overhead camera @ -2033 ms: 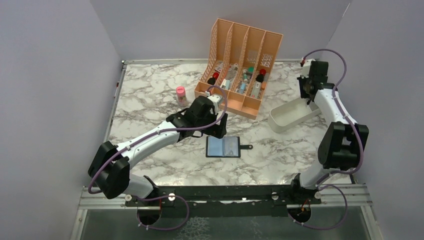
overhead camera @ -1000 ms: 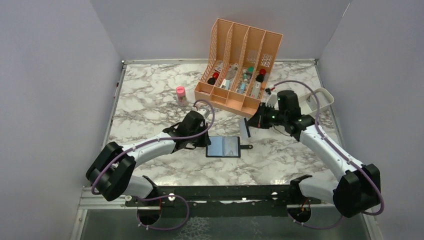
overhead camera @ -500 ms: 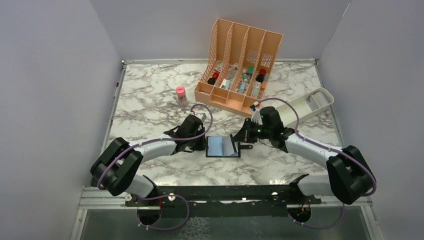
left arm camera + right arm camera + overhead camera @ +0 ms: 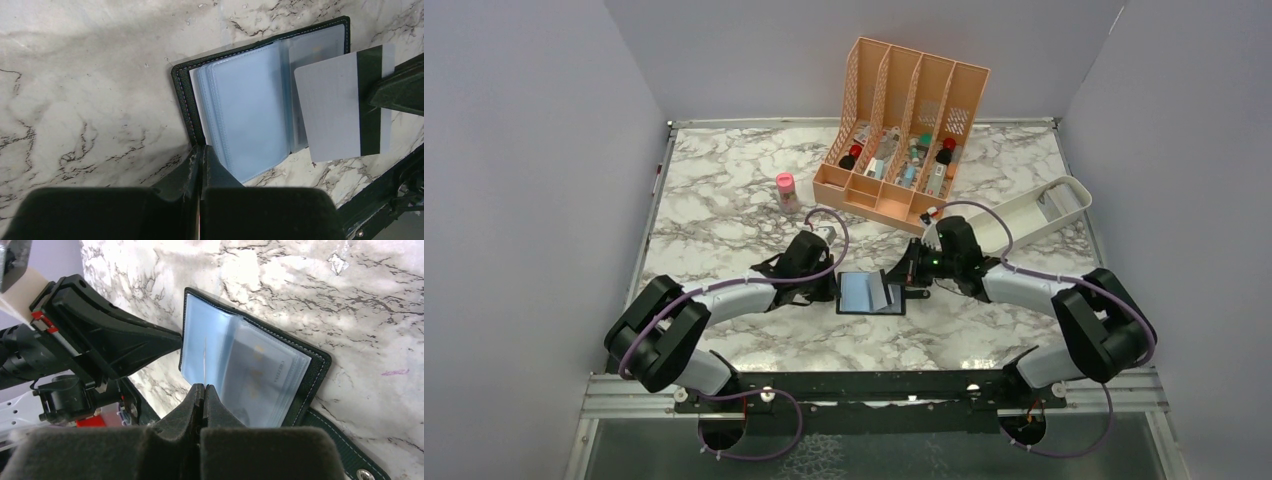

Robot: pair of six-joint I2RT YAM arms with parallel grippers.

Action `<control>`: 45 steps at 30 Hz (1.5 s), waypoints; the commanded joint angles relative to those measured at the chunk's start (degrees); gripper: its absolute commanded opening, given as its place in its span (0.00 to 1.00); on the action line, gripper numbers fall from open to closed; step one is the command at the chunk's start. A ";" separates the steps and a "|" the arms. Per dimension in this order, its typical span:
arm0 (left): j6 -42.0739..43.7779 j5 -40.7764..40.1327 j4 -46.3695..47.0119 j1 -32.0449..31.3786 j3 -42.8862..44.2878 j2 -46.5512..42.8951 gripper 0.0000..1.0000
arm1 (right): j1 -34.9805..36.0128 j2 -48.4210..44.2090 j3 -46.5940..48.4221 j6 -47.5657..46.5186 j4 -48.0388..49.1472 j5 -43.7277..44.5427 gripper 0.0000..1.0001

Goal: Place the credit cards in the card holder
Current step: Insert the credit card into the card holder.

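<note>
- Right end effector [image 4: 204, 390]: jaws pinched on 1 grey credit card [image 4: 340, 102] with a dark stripe, held over the right half of the card holder [image 4: 250, 115].
- Left end effector [image 4: 201, 150]: jaws pressed together, tips touching the card holder's left edge.
- The card holder lies open, bluish sleeves up, on the marble bench [image 4: 724, 200].
- Farther back stand an orange file organiser [image 4: 904, 130] and a white tray [image 4: 1034, 215].

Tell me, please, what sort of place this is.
Probably a robot test cell: plain grey walls box in a marble-patterned table, with a left arm and a right arm bolted at its near edge.
</note>
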 commanded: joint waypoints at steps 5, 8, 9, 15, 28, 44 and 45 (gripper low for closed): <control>-0.32 1.44 0.06 0.14 -1.85 0.52 0.02 | 0.37 4.28 -1.85 2.38 4.71 3.11 0.01; -0.55 1.51 0.05 0.11 -2.53 -0.13 0.02 | 0.37 4.59 -2.61 2.85 5.41 4.32 0.01; -0.63 1.57 0.04 0.14 -2.68 -0.39 0.02 | 0.37 4.67 -2.83 2.98 5.41 4.79 0.01; -1.13 2.05 0.03 0.06 -3.42 -1.76 0.03 | 0.37 6.47 -4.62 6.66 10.92 2.69 0.01; -1.10 1.84 0.25 0.07 -4.18 -1.72 0.02 | 0.37 8.42 -7.12 9.12 17.92 2.42 0.01; -0.39 1.57 0.04 0.07 -4.56 -2.29 0.02 | 0.28 7.08 -5.71 2.20 16.99 5.44 0.01; -0.39 1.61 0.07 0.07 -4.50 -2.24 0.03 | 0.28 6.92 -5.73 2.18 17.14 5.56 0.01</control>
